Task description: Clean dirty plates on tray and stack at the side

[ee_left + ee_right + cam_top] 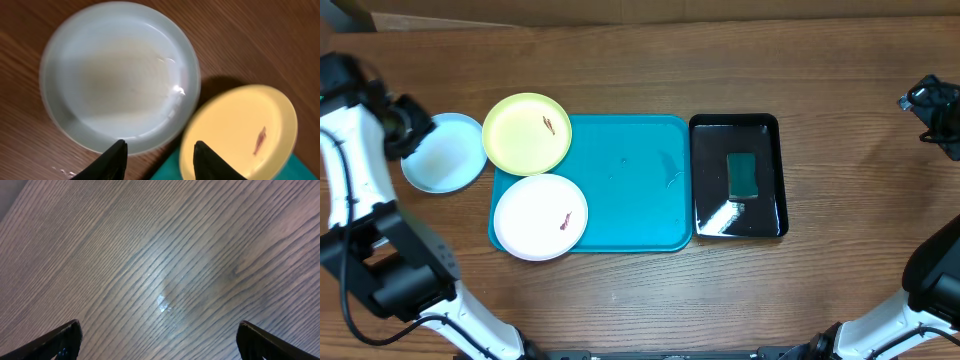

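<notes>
I judge stacking begun: the tray point(630, 190) holds the speckled yellow-green plate point(527, 133) and white plate point(540, 216), and the light blue plate point(450, 160) lies on the table beside it, seemingly clean though blurred. My left gripper point(160, 147) hangs half-open and empty above it, and my right gripper point(159, 327) gapes empty. Next I need a rim grip on the yellow-green plate.

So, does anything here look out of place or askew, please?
Yes: the yellow plate and the white plate overhang the left corners of the blue tray instead of lying inside it, each with a small reddish smear. The light blue plate sits off the tray. Nothing looks spilled or broken.
</notes>
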You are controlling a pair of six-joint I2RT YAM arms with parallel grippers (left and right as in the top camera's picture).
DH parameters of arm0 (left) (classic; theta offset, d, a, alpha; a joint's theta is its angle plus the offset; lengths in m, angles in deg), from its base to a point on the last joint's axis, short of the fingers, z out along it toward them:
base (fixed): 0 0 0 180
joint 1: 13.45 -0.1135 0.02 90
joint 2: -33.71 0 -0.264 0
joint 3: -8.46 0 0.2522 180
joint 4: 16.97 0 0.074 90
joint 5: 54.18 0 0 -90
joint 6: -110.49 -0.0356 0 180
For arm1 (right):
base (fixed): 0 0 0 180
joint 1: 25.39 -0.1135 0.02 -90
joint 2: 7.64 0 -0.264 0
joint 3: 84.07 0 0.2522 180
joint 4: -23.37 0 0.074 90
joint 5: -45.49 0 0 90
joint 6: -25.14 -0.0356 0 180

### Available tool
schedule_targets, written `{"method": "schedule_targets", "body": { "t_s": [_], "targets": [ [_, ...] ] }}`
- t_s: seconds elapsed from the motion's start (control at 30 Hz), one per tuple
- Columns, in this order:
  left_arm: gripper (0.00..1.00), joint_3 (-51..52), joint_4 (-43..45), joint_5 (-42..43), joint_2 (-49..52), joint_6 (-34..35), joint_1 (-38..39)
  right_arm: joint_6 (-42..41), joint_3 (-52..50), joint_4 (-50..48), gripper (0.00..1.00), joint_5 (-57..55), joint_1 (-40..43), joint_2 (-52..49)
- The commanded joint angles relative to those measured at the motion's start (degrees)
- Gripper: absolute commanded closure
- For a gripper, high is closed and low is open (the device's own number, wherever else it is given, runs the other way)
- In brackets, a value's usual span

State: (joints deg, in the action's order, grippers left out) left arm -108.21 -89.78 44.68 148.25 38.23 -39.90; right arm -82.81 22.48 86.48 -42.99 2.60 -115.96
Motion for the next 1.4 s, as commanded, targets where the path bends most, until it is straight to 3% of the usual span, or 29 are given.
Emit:
{"method": "schedule_targets", "body": {
  "t_s": [0.0, 0.07, 0.1, 0.3, 0.47, 0.63, 1.1, 1.37],
  "targets": [
    [0.63, -0.7, -3.8, 0.9, -1.3, -2.3, 4.2, -0.1, 0.5, -0.2, 0.00, 0.0, 0.2, -0.1],
    [0.83, -0.8, -7.3, 4.1, -2.0, -1.9, 5.8, -0.1, 0.5, -0.2, 0.00, 0.0, 0.2, -0.1],
    [0.85, -0.8, -9.8, 5.6, -3.0, -2.1, 6.6, -0.1, 0.5, -0.2, 0.00, 0.0, 0.2, -0.1],
    [0.85, -0.7, -20.8, 2.1, -12.1, -1.2, 12.2, -0.1, 0.5, -0.2, 0.00, 0.0, 0.2, -0.1],
    [0.80, -0.7, -30.8, -12.3, -17.1, 8.3, 19.3, -0.1, 0.5, -0.2, 0.00, 0.0, 0.2, -0.1],
    [0.75, 0.6, -36.9, -15.3, -17.7, 15.1, 24.0, -0.1, 0.5, -0.2, 0.00, 0.0, 0.2, -0.1],
    [0.75, 24.4, -26.3, -19.9, -21.2, 20.4, 24.6, -0.1, 0.5, -0.2, 0.00, 0.0, 0.2, -0.1],
    [0.74, 34.4, -21.4, -21.5, -25.7, 22.1, 19.3, -0.1, 0.5, -0.2, 0.00, 0.0, 0.2, -0.1]
  ]
}}
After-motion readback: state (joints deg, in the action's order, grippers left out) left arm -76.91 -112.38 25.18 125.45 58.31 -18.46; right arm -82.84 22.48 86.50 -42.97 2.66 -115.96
